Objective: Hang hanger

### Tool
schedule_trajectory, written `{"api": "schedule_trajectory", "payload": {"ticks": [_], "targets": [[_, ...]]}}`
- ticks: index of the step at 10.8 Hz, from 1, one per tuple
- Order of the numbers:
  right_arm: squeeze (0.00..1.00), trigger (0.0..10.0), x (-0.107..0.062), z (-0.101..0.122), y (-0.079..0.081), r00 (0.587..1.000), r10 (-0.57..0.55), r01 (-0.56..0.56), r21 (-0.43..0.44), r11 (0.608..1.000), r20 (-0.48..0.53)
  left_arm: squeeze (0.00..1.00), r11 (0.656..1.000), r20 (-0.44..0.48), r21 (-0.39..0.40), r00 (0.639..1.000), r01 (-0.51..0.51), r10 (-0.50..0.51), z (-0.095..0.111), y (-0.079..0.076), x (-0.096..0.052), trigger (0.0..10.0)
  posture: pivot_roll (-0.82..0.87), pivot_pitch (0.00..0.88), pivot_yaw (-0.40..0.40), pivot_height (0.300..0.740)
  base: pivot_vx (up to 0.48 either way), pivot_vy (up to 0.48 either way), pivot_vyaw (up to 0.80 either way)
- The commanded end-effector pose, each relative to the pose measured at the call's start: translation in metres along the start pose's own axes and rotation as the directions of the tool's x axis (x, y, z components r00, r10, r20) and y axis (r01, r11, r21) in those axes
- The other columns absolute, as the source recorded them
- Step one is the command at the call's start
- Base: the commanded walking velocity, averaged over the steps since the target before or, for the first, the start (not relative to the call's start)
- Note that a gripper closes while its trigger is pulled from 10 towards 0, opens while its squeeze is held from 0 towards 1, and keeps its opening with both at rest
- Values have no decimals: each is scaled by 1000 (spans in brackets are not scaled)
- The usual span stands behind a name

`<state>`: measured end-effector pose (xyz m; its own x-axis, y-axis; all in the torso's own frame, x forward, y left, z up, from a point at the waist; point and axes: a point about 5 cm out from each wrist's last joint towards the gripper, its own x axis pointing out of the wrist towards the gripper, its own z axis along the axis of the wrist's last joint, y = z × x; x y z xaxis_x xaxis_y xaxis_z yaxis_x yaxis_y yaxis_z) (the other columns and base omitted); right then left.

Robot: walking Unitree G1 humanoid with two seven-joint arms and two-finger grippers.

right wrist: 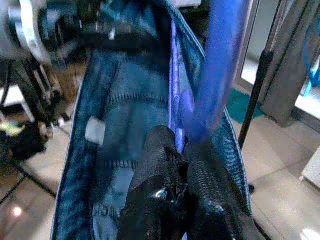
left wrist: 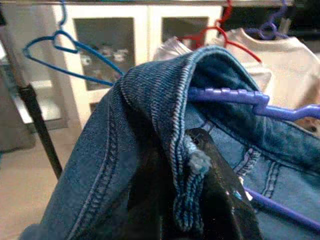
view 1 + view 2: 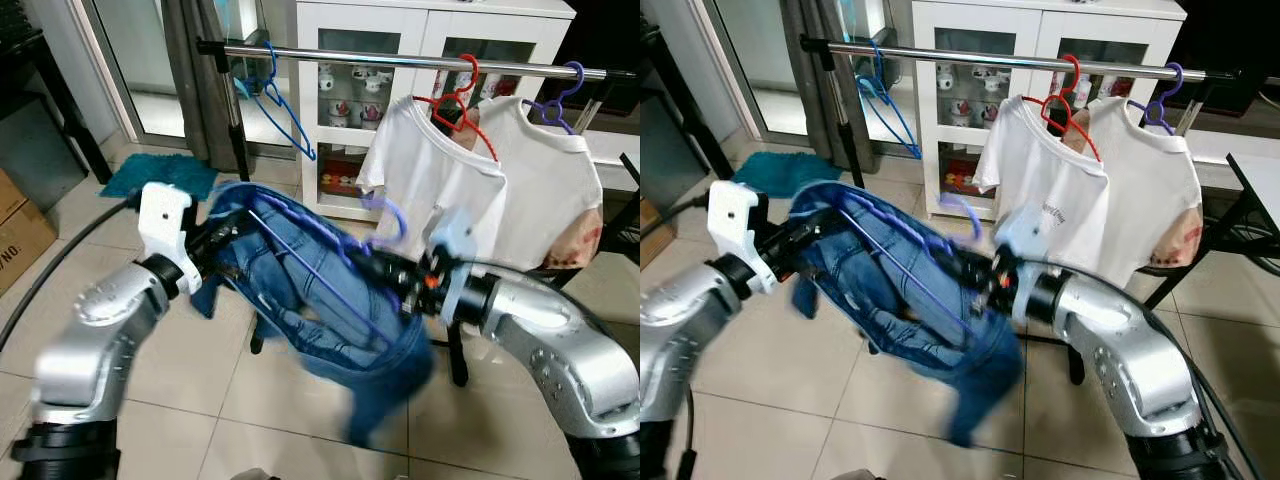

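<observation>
Blue jeans [image 3: 310, 300] are draped over a purple hanger [image 3: 300, 262] that hangs in the air between my two arms, below the metal clothes rail [image 3: 400, 60]. My left gripper [image 3: 228, 237] is shut on the jeans' waistband at the hanger's left end; in the left wrist view its black fingers [image 2: 220, 200] pinch the denim hem under the purple hanger bar [image 2: 225, 95]. My right gripper [image 3: 385, 272] is shut on the hanger near its hook [image 3: 395, 215]; the right wrist view has the fingers [image 1: 160, 170] closed around the purple plastic [image 1: 175, 120].
On the rail hang an empty blue hanger [image 3: 285, 115] and two white T-shirts, one on a red hanger [image 3: 440, 170], one on a purple hanger [image 3: 550, 190]. Behind stands a white glass-door cabinet [image 3: 350, 25]. Teal mat [image 3: 160, 172] and cardboard box [image 3: 15, 235] lie left.
</observation>
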<state>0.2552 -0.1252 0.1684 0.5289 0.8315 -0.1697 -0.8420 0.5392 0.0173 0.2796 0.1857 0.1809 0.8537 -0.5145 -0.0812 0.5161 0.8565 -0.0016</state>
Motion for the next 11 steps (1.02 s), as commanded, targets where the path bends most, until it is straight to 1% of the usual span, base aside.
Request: {"api": "schedule_trajectory", "payload": {"ticks": [1, 2, 3, 4, 5, 6, 7, 8, 9, 10, 11], "targets": [[0, 0, -2, -2, 0, 999, 14, -15, -33, 999, -32, 0, 999, 56, 37, 998, 19, -21, 22, 1, 2, 0, -122, 0, 35, 740, 0, 0, 0], [0, 0, -3, -4, 2, 998, 32, -34, -40, 999, -53, 0, 1000, 99, 23, 995, -8, 6, 32, 6, 3, 0, -122, 0, 35, 740, 0, 0, 0], [0, 0, -5, -8, 6, 994, 69, -72, -38, 997, -84, 0, 999, 180, -31, 984, -13, 18, 48, 12, 6, 0, -123, 0, 37, 740, 0, 0, 0], [0, 0, -8, -13, 10, 988, 101, -105, -31, 994, -115, 0, 996, 260, -90, 966, 12, 12, 63, 17, 7, 0, -126, 0, 40, 740, 0, 0, 0], [0, 0, -11, -16, 11, 986, 107, -111, -24, 994, -126, 0, 988, 302, -128, 945, -91, 126, 71, 35, 8, 0, -126, 0, 41, 740, 0, 0, 0], [0, 0, -12, -17, 11, 986, 107, -110, -19, 994, -127, 0, 971, 298, -135, 927, -196, 228, 72, 49, 7, 0, -127, 0, 43, 740, 0, 0, 0], [0, 0, -15, -15, 9, 991, 95, -95, 12, 995, -91, 0, 888, 256, -166, 851, -428, 458, 61, 83, -3, 0, -125, 0, 43, 740, 0, 0, 0], [0, 0, -19, -12, 10, 991, 121, -120, 23, 993, -63, 0, 809, 216, -187, 780, -557, 587, 45, 106, -13, 0, -125, 0, 44, 740, 0, 0, 0], [0, 0, -20, -10, 12, 988, 150, -149, 29, 988, -45, 0, 807, 190, -180, 785, -562, 589, 37, 107, -12, 0, -125, 0, 44, 740, 0, 0, 0], [0, 0, -19, -6, 17, 983, 181, -180, 33, 983, -25, 0, 821, 169, -170, 805, -545, 569, 28, 101, -5, 0, -127, 0, 46, 740, 0, 0, 0], [0, 0, -8, 6, 4, 997, 18, -23, 53, 998, 77, 0, 936, 80, -89, 934, -340, 347, 10, 66, 17, 0, -128, 0, 51, 740, 0, 0, 0]]}}
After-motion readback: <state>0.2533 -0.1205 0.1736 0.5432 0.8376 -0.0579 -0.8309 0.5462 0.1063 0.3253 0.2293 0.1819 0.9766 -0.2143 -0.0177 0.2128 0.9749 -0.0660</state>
